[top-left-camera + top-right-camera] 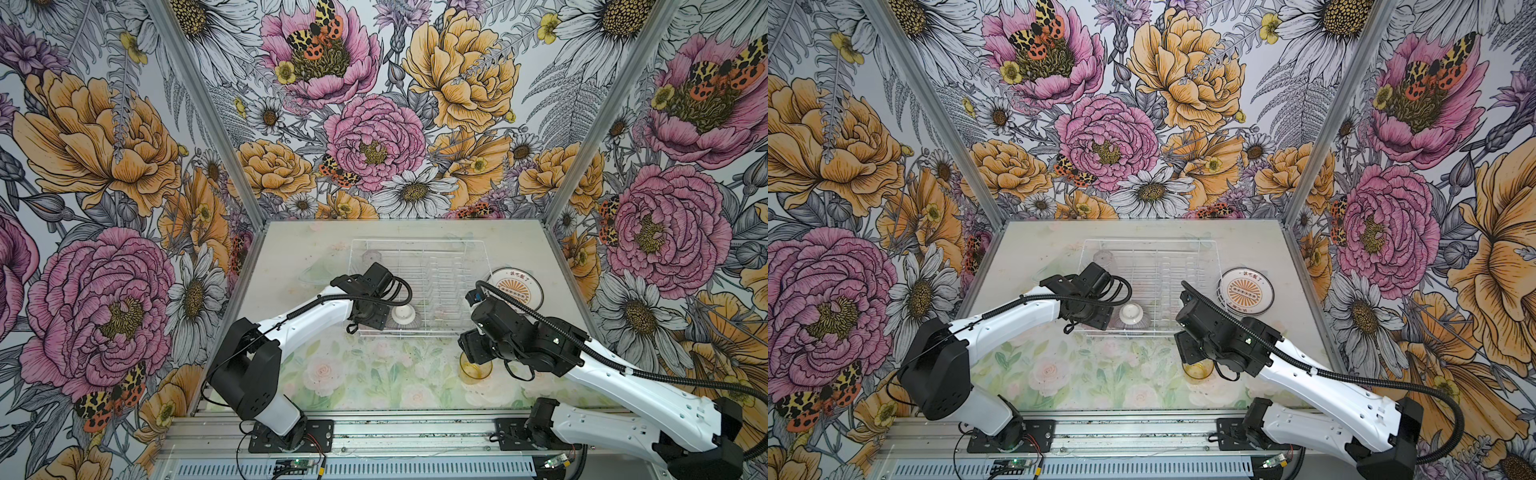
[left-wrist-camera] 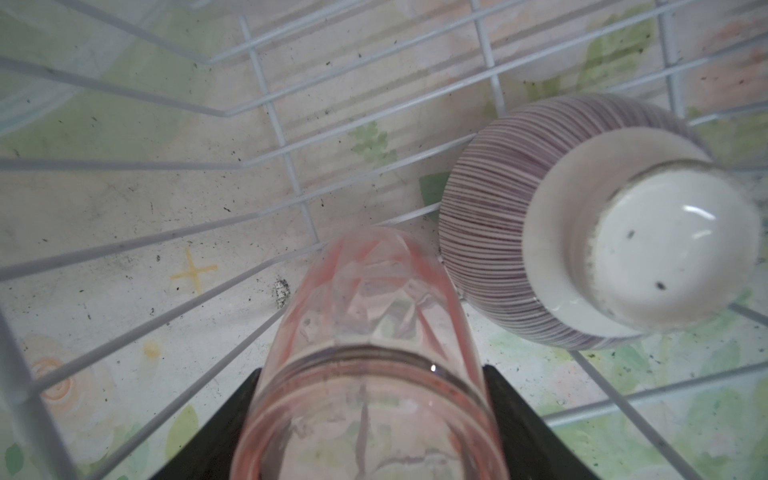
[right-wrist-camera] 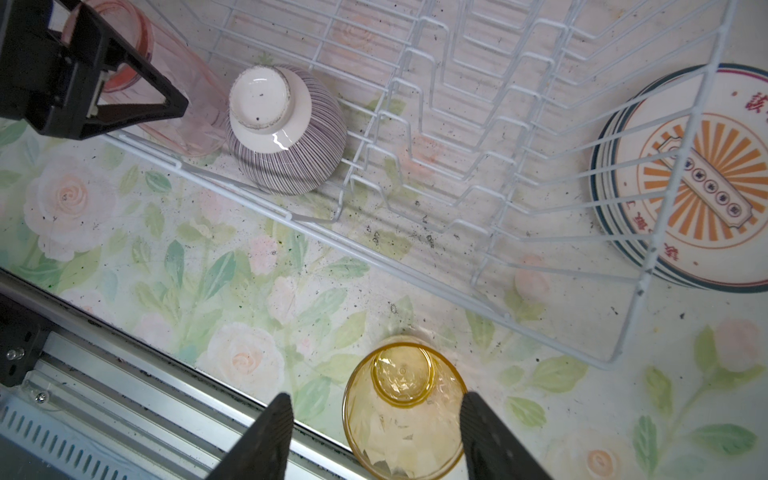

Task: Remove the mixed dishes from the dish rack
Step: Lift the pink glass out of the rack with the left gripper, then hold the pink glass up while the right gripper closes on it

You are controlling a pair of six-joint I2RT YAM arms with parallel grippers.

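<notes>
The white wire dish rack [image 1: 415, 240] stands mid-table. Inside its near left corner a pink tumbler [image 2: 370, 316] stands beside an upturned purple-striped bowl [image 2: 519, 216], which shows in both top views [image 1: 404, 316] [image 1: 1132, 314]. My left gripper [image 2: 372, 370] reaches down into the rack, one finger against each side of the pink tumbler [image 3: 174, 95]. A faint clear tumbler [image 1: 369, 255] stands in the rack's far left corner. In front of the rack an amber tumbler [image 3: 405, 415] stands on the table below my open right gripper [image 3: 377, 397].
A stack of dark-rimmed plates [image 1: 515, 289], orange sunburst on top, lies on the table just right of the rack [image 3: 706, 178]. The upright prongs [image 3: 457, 124] hold nothing. A faint clear glass piece [image 1: 314, 273] lies left of the rack. The metal rail [image 3: 124, 374] borders the table's front.
</notes>
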